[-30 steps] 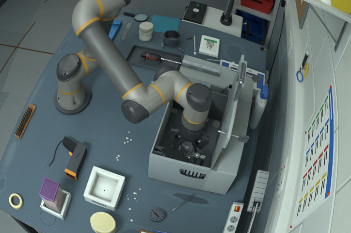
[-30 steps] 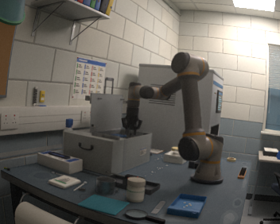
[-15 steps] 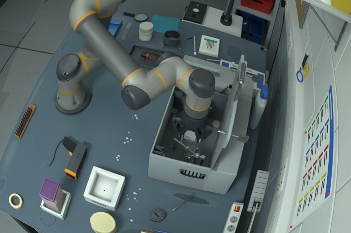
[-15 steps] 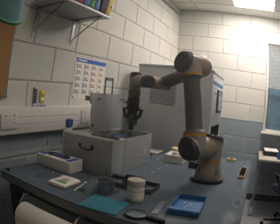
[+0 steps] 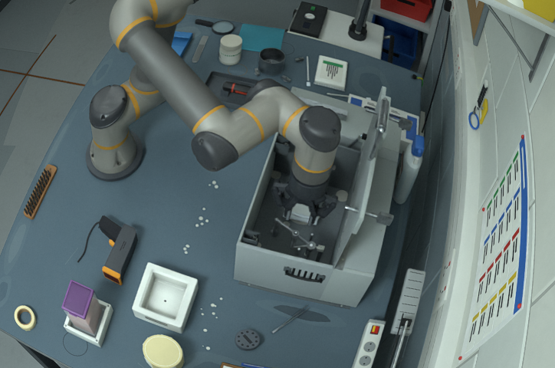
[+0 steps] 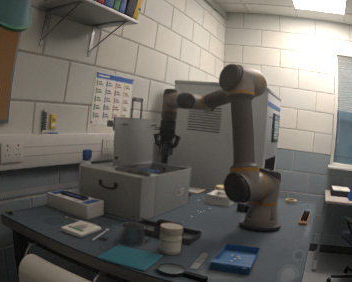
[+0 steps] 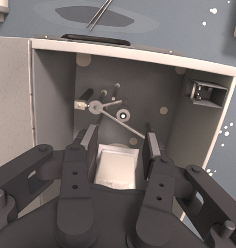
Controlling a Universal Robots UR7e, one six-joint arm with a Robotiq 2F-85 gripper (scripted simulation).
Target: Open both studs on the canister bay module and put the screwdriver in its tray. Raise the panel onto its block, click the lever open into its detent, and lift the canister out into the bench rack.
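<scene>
My gripper [image 7: 120,152] stands open above the white canister [image 7: 116,167], which sits upright in the open bay of the grey module [image 5: 306,225]; it holds nothing. The gripper [image 5: 303,212] hangs over the bay. The lever [image 7: 120,121] lies as a thin rod in front of the canister, running from a round pivot toward a knob. The panel [image 5: 365,173] stands raised on the right edge of the module. The screwdriver [image 5: 235,90] lies in its dark tray behind the arm. The white bench rack [image 5: 164,297] stands empty at the front of the bench.
Behind the module stand a white wall and a bottle with a blue cap [image 5: 411,169]. Tweezers [image 5: 290,319] lie in front of the module. A scanner [image 5: 118,249] and a purple-topped block [image 5: 83,310] are near the rack, with white pellets scattered between the rack and the module.
</scene>
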